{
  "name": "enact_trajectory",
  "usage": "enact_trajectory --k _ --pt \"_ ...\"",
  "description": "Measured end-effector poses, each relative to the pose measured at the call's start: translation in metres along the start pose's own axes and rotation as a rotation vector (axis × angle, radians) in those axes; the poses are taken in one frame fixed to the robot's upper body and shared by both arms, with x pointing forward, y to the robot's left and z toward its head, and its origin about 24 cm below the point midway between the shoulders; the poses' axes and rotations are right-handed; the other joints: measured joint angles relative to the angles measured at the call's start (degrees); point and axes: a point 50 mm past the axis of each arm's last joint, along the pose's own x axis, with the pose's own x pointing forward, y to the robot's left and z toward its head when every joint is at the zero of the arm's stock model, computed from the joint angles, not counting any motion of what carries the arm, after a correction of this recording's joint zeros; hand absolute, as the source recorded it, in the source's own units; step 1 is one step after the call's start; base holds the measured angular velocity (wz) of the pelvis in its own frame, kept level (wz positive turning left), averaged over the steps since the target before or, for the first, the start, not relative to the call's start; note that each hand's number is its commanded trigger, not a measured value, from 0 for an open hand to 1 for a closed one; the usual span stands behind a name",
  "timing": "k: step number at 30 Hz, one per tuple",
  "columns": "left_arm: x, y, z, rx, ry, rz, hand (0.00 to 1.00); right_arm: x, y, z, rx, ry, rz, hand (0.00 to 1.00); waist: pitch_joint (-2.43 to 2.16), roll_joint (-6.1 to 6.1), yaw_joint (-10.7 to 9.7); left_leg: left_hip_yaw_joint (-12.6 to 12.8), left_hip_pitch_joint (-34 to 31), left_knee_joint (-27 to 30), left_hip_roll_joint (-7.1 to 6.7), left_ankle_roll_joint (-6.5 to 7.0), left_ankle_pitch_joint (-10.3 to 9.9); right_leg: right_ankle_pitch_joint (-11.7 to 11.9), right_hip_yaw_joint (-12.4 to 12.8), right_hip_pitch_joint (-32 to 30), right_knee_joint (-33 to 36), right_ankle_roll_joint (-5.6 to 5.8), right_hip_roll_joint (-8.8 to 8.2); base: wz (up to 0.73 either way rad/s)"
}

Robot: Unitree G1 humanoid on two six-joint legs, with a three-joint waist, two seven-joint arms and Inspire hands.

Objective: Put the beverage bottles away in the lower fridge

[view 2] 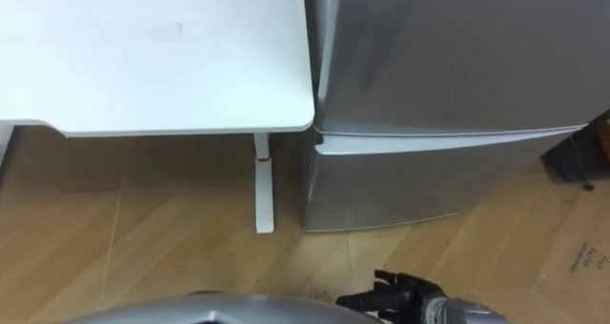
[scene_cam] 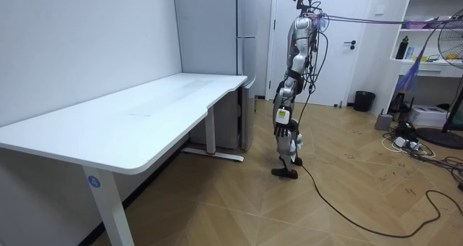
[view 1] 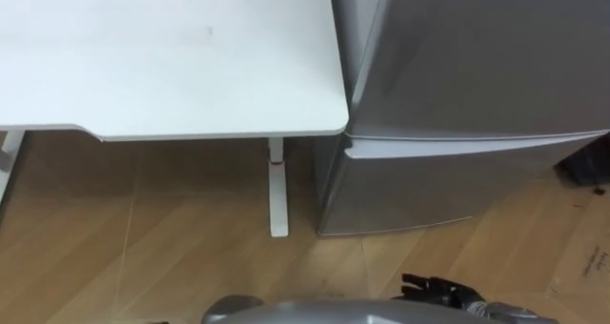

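In front of the silver fridge [view 1: 477, 86], close beside the end of the long white table [view 1: 172, 57], the robot stands upright on the wooden floor [view 1: 143, 257] and faces both doors. Both the upper and the lower door [view 1: 448, 181] are closed, the lower one meeting the upper along a pale seam, so whatever is inside is hidden. No drinks can be made out on the table or the floor nearby, and I cannot tell whether they already sit behind the lower door or are somewhere else in the room. The right hand [view 2: 405, 295] hangs low by the robot's side, dark fingers pointing mostly down, holding nothing that I can see; whether those fingers are straight or curled I cannot tell. The left hand is not visible clearly enough to judge. Standing this near probably serves to put the low door within reach, though reaching it would seem to call for bending. The table is bare and smooth, its white leg [view 1: 277, 195] standing just beside the fridge's side. In the room view, a white door, a small dark bin [scene_cam: 364, 100], shelving [scene_cam: 434, 29] and a fan [scene_cam: 452, 43] stand further off.
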Motion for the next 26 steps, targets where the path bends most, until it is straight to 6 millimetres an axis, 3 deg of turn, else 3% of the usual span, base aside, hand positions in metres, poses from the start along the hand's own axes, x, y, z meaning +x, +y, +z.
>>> enact_trajectory --k 6,15,21,26 --pt "0.0 -0.004 -0.012 -0.042 0.036 -0.006 0.0 -0.002 -0.011 -0.016 0.094 0.029 -0.116 0.0 0.16 0.59 -0.8 -0.2 0.0 -0.3 -0.5 0.07 0.0 -0.5 0.0 0.5 0.0 0.28 -0.28 0.05" --pt "0.0 -0.007 -0.013 -0.039 0.071 -0.015 0.0 -0.007 -0.022 -0.031 0.217 0.069 -0.259 0.0 0.31 2.69 -1.2 -0.9 2.9 -1.9 -1.56 0.46 0.0 -1.4 0.0 2.1 0.1 1.0 -0.83 0.02" --pt "0.0 -0.009 -0.012 -0.021 0.061 -0.017 0.0 -0.005 -0.02 -0.031 0.209 0.075 -0.286 0.0 0.25 2.11 -1.2 -0.7 3.2 -1.9 -1.65 0.46 0.0 -1.7 0.3 2.5 0.0 0.96 -0.92 0.01" --pt "-0.001 -0.011 -0.016 -0.021 0.061 -0.026 0.0 -0.003 -0.015 -0.032 0.204 0.078 -0.273 0.0 0.37 0.8 -1.1 -0.6 3.9 -1.9 -1.65 0.45 0.0 -1.8 0.5 2.9 0.1 0.92 -1.23 0.0"
